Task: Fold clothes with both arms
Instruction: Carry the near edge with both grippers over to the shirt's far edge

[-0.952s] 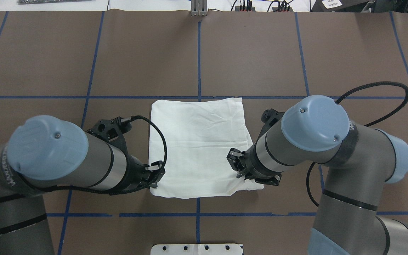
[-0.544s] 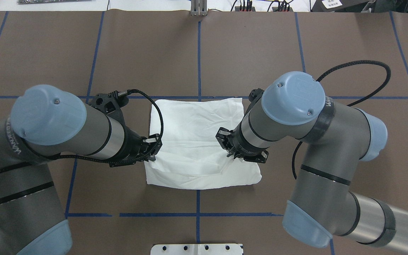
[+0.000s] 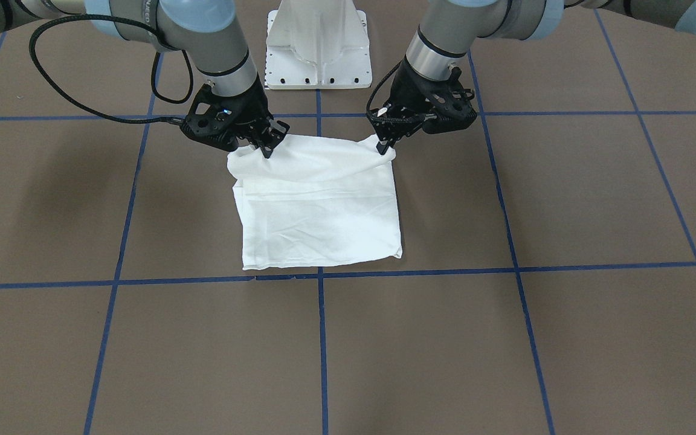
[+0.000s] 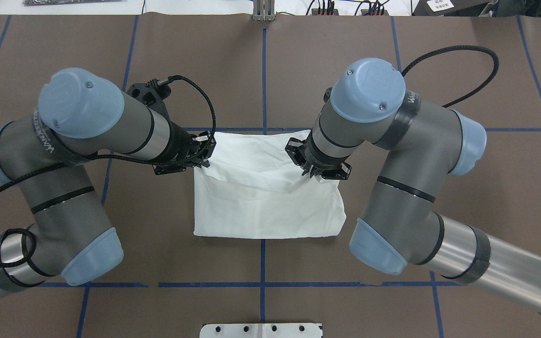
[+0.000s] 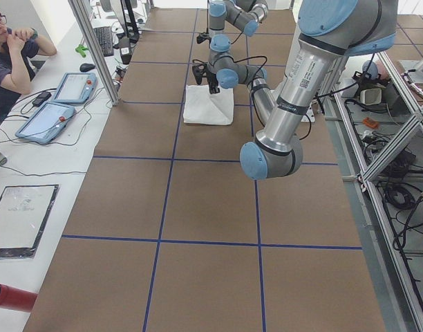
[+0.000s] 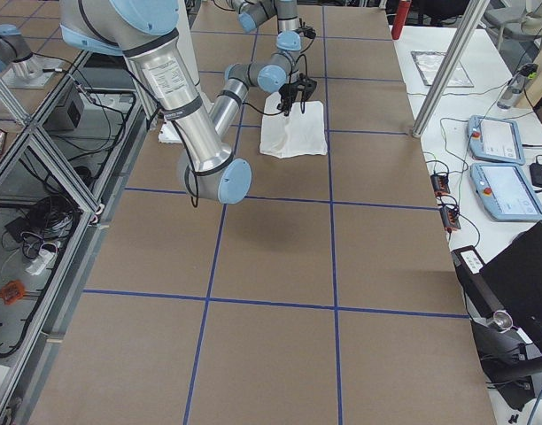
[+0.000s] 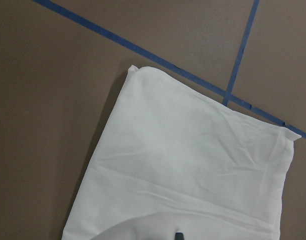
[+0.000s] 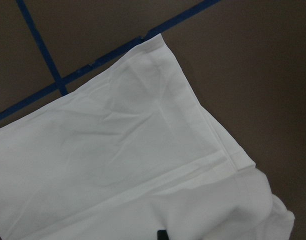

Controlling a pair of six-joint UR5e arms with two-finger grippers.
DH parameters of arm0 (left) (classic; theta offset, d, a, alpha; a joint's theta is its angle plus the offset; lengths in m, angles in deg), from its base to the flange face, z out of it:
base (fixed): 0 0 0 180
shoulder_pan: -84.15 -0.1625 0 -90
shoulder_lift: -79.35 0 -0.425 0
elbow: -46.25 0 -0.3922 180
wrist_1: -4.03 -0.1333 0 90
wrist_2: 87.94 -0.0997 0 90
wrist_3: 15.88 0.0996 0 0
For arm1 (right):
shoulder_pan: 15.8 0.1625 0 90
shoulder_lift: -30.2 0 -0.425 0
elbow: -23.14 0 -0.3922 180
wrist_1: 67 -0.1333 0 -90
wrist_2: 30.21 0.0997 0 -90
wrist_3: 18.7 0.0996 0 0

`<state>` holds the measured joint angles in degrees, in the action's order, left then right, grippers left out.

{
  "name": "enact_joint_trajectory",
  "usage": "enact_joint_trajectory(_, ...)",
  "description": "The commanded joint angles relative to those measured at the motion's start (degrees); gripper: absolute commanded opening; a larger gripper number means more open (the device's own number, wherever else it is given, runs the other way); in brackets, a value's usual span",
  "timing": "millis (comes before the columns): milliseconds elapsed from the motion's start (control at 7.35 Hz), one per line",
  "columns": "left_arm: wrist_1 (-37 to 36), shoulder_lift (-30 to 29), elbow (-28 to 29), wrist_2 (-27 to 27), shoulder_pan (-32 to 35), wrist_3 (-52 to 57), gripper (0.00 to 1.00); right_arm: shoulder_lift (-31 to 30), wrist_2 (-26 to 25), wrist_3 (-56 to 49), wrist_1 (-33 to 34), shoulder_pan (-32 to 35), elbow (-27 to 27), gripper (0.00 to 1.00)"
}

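A brown table (image 4: pixel 181 70), marked into large squares by blue tape lines (image 4: pixel 264 80), filled the workspace. The white pedestal (image 3: pixel 318 42) stood at the robot's edge, and an operator (image 5: pixel 7 48) sat at the side bench in the left-end view. The white shirt (image 4: pixel 266 206) lay near the middle of the table, between the two arms, folded into a rough rectangle. Its far edge ran just beside a crosswise tape line. The left arm (image 4: pixel 125 126) and the right arm (image 4: pixel 392 122) both bent inward over the cloth from opposite sides. The left gripper (image 3: pixel 382 147) was clamped on the shirt's corner on the robot's left, at the edge nearer the robot, with the fabric pinched between its black fingers. The right gripper (image 3: pixel 266 148) was likewise clenched on the cloth at the opposite end of that edge. The held edge was raised off the table and draped in a soft fold between the two grippers, while the rest of the shirt lay flat beneath and beyond it. Both wrist views looked down on the flat part. Each showed a far corner beside the tape line and the lifted fold bulging at the bottom of the frame.
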<state>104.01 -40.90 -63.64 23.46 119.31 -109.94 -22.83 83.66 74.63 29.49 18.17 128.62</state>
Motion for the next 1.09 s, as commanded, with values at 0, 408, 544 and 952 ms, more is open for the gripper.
enact_joint_trajectory(0,5.2,-0.1,4.9,0.3,0.5,0.0,0.00,3.4,0.2,-1.0,-4.2,1.7,-7.8,0.00)
enact_joint_trajectory(408,7.9,-1.3,9.2,0.2,1.4,0.0,0.00,6.1,0.5,-1.1,-9.7,3.3,-15.6,0.00)
enact_joint_trajectory(544,10.2,-1.4,11.3,0.3,1.8,0.0,0.00,6.1,0.5,-1.2,-9.7,3.5,-16.4,0.00)
enact_joint_trajectory(952,13.1,-3.2,15.4,0.2,2.5,0.0,0.00,6.2,0.5,-1.1,-14.1,3.6,-19.3,0.00)
